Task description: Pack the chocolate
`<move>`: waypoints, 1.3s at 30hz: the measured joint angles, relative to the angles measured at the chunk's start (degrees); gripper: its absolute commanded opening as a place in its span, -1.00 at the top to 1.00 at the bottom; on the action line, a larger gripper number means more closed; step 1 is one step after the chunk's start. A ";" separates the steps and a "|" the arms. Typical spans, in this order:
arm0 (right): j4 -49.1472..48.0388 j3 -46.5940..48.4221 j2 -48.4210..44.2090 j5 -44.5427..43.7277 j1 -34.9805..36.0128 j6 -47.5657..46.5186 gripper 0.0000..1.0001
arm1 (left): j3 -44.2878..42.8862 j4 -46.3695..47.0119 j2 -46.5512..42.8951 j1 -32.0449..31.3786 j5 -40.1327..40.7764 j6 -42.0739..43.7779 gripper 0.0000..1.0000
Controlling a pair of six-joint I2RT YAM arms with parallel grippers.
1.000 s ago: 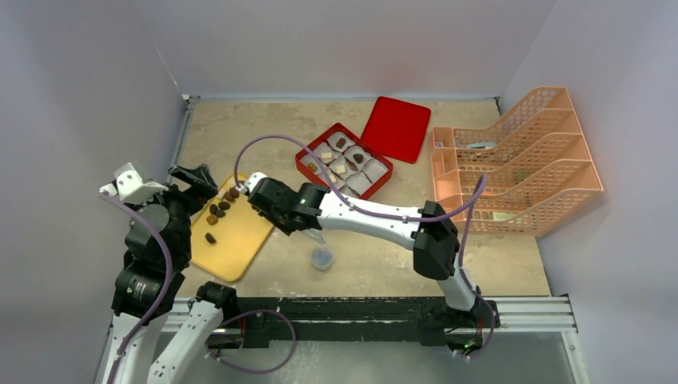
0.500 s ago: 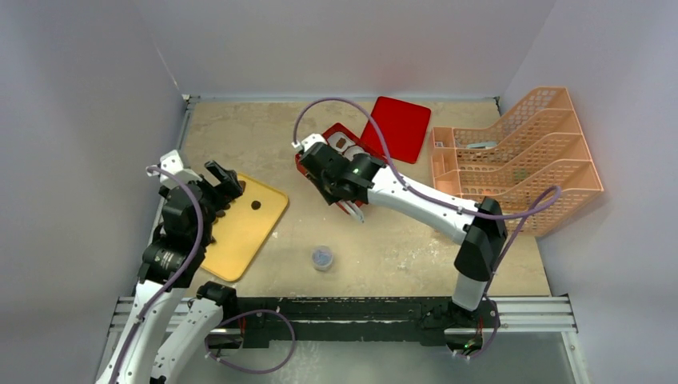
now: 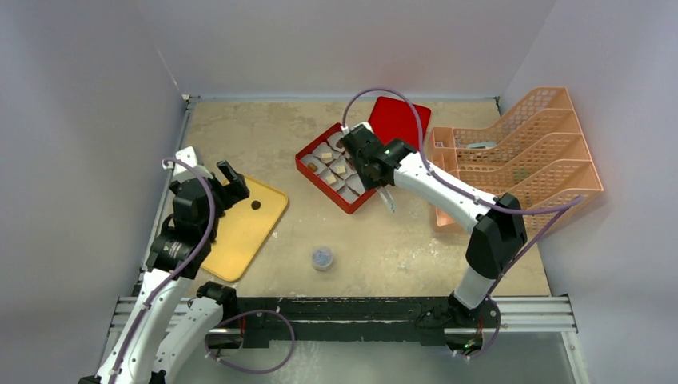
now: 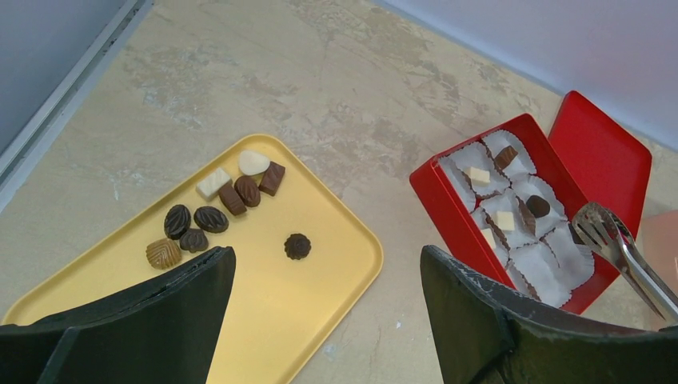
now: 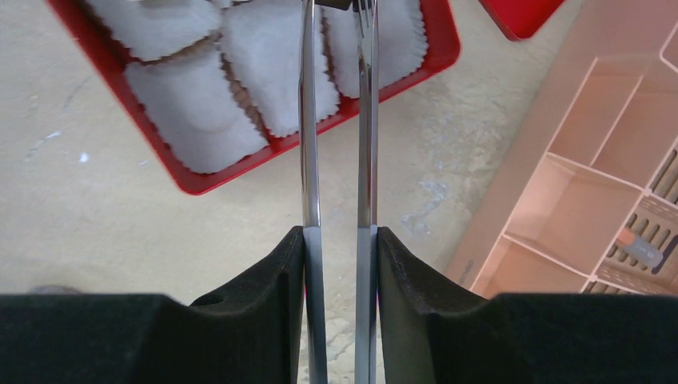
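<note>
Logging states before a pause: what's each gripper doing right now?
Left gripper: open, holding nothing.
Right gripper: closed on the tongs.

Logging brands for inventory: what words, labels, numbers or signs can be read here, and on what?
None can be read. The red box, its lid, the yellow tray, the tongs and the chocolates show no print.
Small items in the orange rack may bear labels, too small and blurred to tell.

Table [image 3: 240, 128]: yellow tray [image 3: 240, 240], red box [image 4: 438, 210], lid [image 3: 412, 132], rack [image 3: 552, 160].
</note>
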State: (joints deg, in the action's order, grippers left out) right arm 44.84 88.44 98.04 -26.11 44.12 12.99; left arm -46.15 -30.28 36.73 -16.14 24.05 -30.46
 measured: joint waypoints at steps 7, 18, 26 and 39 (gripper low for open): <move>-0.02 -0.74 0.04 0.22 -4.48 -0.20 0.42 | 0.00 0.28 -0.31 0.00 -0.07 0.11 -0.70; 0.17 -0.74 2.62 1.07 -6.32 -0.33 0.34 | 0.00 0.26 -0.74 0.00 -0.04 0.11 -0.70; 0.98 -0.74 3.10 1.57 -6.32 -0.28 0.24 | 0.00 0.28 -0.74 0.00 -0.04 0.11 -0.70; 2.58 -0.48 4.55 1.51 -6.32 0.02 0.16 | 0.00 0.26 -1.29 0.00 -0.02 0.11 -0.70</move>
State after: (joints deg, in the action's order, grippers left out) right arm 47.42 87.96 102.59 -24.60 37.80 13.02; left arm -46.15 -30.02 35.44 -16.14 24.03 -30.35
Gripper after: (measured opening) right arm 0.424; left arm 0.853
